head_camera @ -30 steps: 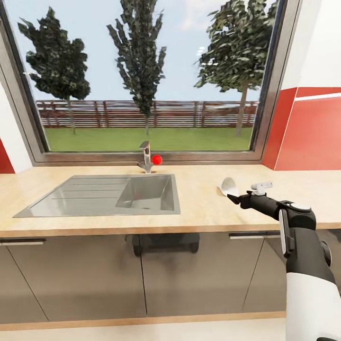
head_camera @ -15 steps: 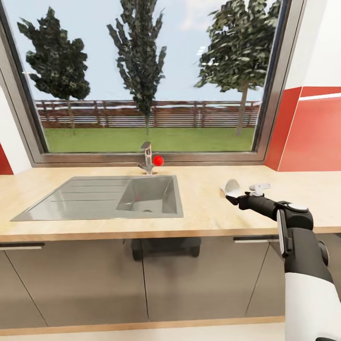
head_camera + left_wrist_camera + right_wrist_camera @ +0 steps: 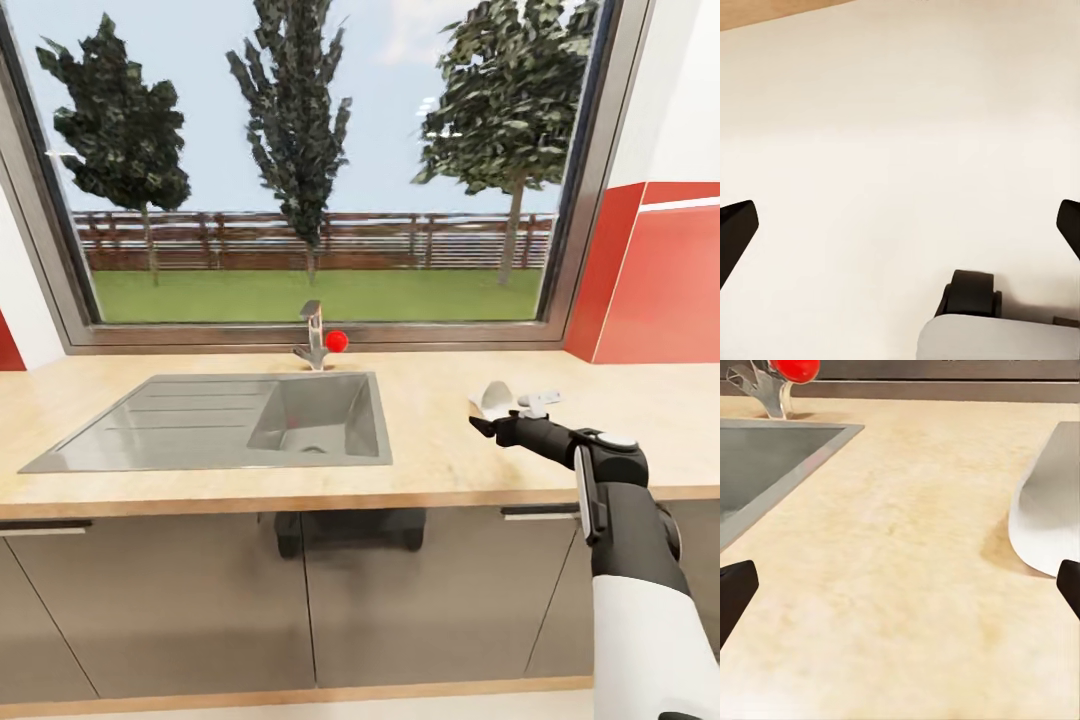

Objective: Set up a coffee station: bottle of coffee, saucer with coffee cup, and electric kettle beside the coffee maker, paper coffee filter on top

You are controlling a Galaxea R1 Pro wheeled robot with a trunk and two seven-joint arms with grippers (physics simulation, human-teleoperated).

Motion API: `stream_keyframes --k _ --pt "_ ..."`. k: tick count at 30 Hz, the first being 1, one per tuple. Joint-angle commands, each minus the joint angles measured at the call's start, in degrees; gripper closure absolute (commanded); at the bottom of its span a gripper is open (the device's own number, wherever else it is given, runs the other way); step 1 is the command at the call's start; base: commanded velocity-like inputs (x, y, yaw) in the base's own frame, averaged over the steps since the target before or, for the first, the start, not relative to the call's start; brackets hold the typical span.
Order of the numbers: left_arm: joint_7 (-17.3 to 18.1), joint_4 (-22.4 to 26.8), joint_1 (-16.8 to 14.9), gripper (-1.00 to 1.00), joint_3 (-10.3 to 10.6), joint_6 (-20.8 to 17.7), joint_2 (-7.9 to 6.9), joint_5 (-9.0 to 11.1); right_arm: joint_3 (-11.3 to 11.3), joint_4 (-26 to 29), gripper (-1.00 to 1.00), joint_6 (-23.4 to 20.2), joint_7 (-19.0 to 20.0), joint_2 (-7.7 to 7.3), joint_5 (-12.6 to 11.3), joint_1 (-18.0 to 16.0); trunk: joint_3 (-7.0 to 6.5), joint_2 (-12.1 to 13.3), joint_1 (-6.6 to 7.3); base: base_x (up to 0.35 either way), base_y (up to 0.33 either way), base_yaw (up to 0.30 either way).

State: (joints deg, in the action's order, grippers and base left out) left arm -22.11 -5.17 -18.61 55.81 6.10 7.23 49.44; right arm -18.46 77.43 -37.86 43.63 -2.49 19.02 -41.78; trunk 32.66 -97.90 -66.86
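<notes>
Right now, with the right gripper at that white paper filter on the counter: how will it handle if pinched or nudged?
The paper filter looks thin and curled, so it is probably floppy and would crumple under a pinch. It seems very light; a nudge from the right gripper would likely slide it across the smooth counter rather than tip it.

The right arm rises from the head view's five o'clock corner, its white upper segment giving way to a black forearm that bends toward ten o'clock and stretches out nearly level. The right gripper [image 3: 487, 424] sits at the arm's far end, its fingers spread wide, their dark tips [image 3: 735, 592] at opposite edges of the right wrist view. The left gripper [image 3: 900, 229] is likewise spread, one tip [image 3: 736, 229] at nine o'clock, the other at three
</notes>
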Motion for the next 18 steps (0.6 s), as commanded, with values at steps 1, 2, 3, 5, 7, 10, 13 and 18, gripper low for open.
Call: stream_keyframes --k 1,2,3,5,7,10,13,18 --pt "0.05 -0.19 -0.04 -1.00 0.32 0.25 0.07 0.39 -0.12 -0.47 -1.00 0.59 0.58 0.02 0.63 -0.06 0.06 -0.03 0.00 0.011 0.006 0.000" --pt "0.05 -0.19 -0.03 -1.00 0.33 0.27 0.07 0.39 -0.13 -0.71 -1.00 0.84 0.58 0.02 0.64 -0.06 0.06 -0.03 0.00 0.009 0.005 0.000" --pt "0.05 -0.19 -0.03 -1.00 0.32 0.26 0.07 0.39 -0.19 -1.42 -1.00 1.39 0.55 0.03 0.67 -0.06 0.06 -0.03 0.00 0.004 0.003 0.000" --pt "0.05 -0.19 -0.03 -1.00 0.34 0.26 0.07 0.39 -0.38 -2.89 -1.00 2.76 -1.27 -0.19 0.69 -0.06 0.06 -0.03 0.00 0.059 0.000 0.000" --pt "0.05 -0.19 -0.03 -1.00 0.35 0.28 0.07 0.39 -0.45 -3.48 -1.00 4.14 -2.40 -0.36 0.68 -0.06 0.06 -0.03 0.00 0.085 0.000 0.000" --pt "0.05 -0.19 -0.03 -1.00 0.34 0.28 0.07 0.39 -0.56 -4.47 -1.00 5.39 -3.05 -0.61 0.68 -0.06 0.06 -0.03 0.00 0.140 0.000 0.000" --pt "0.05 -0.19 -0.03 -1.00 0.35 0.28 0.07 0.39 -0.63 -5.11 -1.00 6.63 -3.23 -0.67 0.67 -0.06 0.06 -0.03 0.00 0.213 0.000 0.000" --pt "0.05 -0.19 0.01 -1.00 0.35 0.31 0.07 0.39 -1.02 -5.97 -1.00 9.95 -3.29 -0.84 0.67 -0.06 0.06 -0.03 0.00 0.081 0.000 0.000"
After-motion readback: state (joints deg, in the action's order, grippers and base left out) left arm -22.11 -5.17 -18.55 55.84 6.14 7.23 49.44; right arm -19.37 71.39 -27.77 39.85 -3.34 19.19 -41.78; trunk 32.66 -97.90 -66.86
